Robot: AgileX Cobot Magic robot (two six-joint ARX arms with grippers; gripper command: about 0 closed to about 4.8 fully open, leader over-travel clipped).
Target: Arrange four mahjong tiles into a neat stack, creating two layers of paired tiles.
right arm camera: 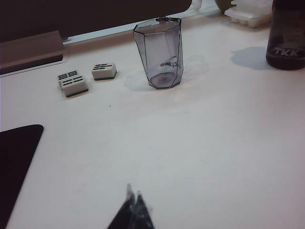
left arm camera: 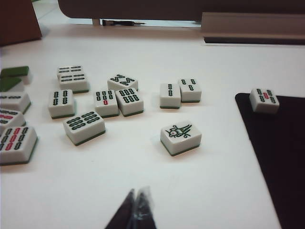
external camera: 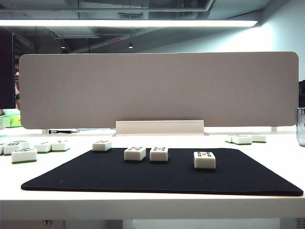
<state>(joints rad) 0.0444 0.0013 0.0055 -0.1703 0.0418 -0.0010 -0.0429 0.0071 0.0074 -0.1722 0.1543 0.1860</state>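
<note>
You see white mahjong tiles (external camera: 159,153) with thin green bases and green marks; several (external camera: 204,160) also carry red. Some lie on a black mat (external camera: 143,176), others on the white surface (external camera: 152,205). Both grippers' fingers (left arm camera: 136,212) look dark.

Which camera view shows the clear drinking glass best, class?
The right wrist view: the whole glass stands upright on the white table, beyond the shut right pincer. The exterior view catches only a sliver at its right edge. The left wrist view misses it.

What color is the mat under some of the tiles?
Black; the mat shows best in the exterior view.
</note>
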